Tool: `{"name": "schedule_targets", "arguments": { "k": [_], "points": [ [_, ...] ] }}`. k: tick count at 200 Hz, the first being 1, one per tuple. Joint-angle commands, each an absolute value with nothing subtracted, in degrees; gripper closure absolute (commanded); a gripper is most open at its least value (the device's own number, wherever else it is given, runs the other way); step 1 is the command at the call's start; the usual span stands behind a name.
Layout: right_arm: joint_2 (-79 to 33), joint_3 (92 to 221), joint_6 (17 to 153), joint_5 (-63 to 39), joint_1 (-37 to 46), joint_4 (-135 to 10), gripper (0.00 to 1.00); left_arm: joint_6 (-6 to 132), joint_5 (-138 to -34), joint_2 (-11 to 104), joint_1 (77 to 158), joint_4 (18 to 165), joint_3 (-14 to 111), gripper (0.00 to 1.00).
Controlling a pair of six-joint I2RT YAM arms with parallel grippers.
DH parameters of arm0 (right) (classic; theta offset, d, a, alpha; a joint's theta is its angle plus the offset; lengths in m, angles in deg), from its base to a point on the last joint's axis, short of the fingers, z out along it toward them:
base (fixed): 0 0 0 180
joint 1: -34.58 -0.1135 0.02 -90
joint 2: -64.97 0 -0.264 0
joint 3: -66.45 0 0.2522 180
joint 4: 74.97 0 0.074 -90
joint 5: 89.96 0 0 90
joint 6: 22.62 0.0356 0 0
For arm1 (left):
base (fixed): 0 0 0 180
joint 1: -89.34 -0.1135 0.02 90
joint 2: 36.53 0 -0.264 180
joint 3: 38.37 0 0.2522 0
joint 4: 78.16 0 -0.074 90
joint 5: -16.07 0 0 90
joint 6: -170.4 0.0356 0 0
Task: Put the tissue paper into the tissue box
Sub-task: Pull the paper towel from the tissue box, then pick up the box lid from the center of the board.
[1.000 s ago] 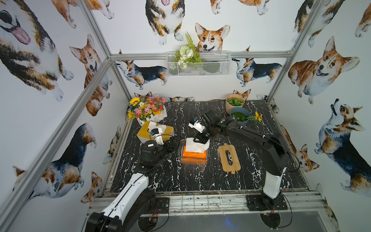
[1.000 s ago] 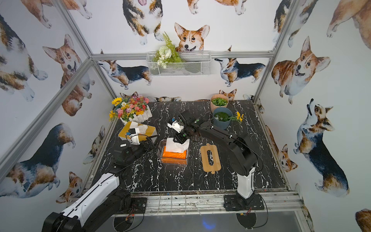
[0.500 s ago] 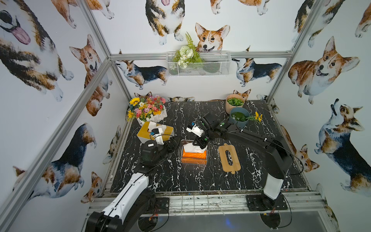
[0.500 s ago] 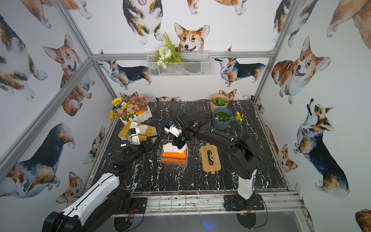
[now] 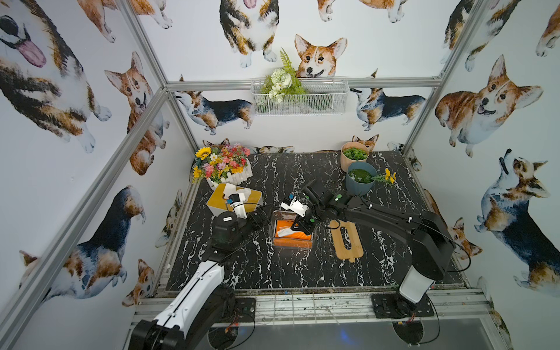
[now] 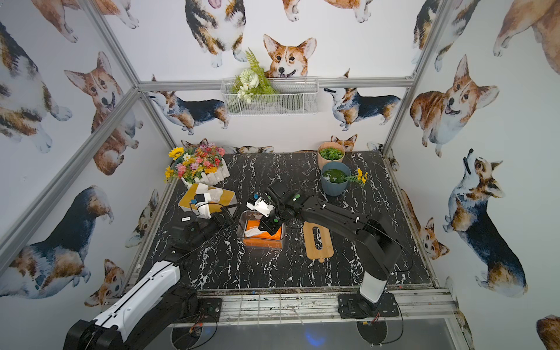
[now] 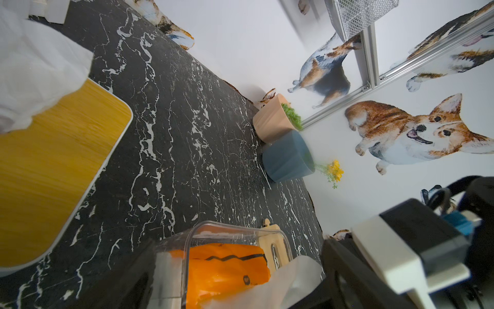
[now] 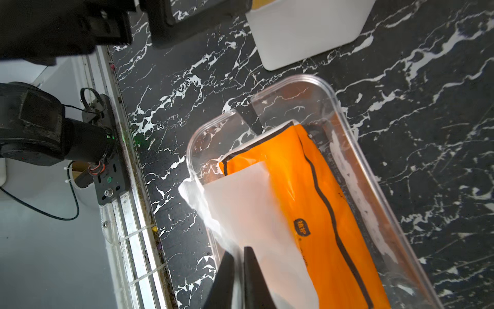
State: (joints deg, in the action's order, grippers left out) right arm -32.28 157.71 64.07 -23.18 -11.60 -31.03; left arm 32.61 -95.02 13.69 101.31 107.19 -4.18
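Observation:
The clear tissue box (image 5: 292,245) (image 6: 262,244) sits mid-table with an orange tissue pack (image 5: 298,235) (image 8: 307,187) inside it. A white sheet of tissue paper (image 5: 283,232) (image 8: 254,214) lies over the pack's near end and hangs over the rim. My right gripper (image 5: 298,225) (image 8: 238,251) reaches down into the box. Its jaws are nearly together, with the sheet in the thin slit between them. My left gripper (image 5: 262,213) (image 6: 225,218) stands open at the box's left end. In the left wrist view one dark finger (image 7: 133,283) is outside the box wall.
A wooden lid with a slot (image 5: 347,239) lies right of the box. Behind the left gripper is a yellow-topped tissue box (image 5: 235,198), with a flower planter (image 5: 225,165) beyond it. A blue pot (image 5: 360,181) and a pink pot (image 5: 354,156) stand at the back right.
My right gripper has swung from behind the box to over it and gone down inside. The white tissue that stood up above the pack now lies lower. The left arm has stayed put.

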Motion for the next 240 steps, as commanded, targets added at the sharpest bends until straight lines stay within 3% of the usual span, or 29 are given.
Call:
{"name": "schedule_targets", "arguments": {
  "k": [1, 64, 95, 116, 140, 164, 206, 240],
  "points": [
    [-29.73, 157.09, 65.72, -21.65, -11.74, -34.40, 0.77, 33.80, -95.64, 13.66, 101.12, 108.70, -3.87, 0.00],
    [-13.71, 147.11, 70.77, -13.12, -11.74, -45.16, 0.50, 37.44, -96.92, 15.10, 101.10, 107.42, -0.81, 0.00],
    [-0.53, 138.38, 73.14, -3.07, -11.76, -50.52, 0.25, 40.06, -97.70, 16.45, 101.03, 105.85, 1.60, 0.00],
    [8.84, 132.42, 74.76, 5.28, -11.66, -51.52, 0.00, 42.43, -97.67, 16.60, 100.88, 103.47, 3.43, 0.00],
    [16.95, 127.06, 82.78, 16.19, -11.66, -47.96, 0.00, 44.21, -97.58, 16.51, 100.73, 101.50, 4.85, 0.00],
    [21.18, 124.61, 84.56, 14.75, -11.26, -42.81, 0.00, 45.98, -97.67, 16.64, 100.51, 99.37, 6.42, 0.00],
    [16.38, 126.19, 91.43, 14.73, -11.08, -29.82, 0.00, 48.96, -98.14, 17.05, 99.98, 95.85, 8.96, 0.00],
    [10.75, 123.88, 95.67, 14.50, -11.04, -30.04, 0.00, 51.63, -99.07, 17.45, 99.54, 93.34, 10.43, 0.00]
  ]
}}
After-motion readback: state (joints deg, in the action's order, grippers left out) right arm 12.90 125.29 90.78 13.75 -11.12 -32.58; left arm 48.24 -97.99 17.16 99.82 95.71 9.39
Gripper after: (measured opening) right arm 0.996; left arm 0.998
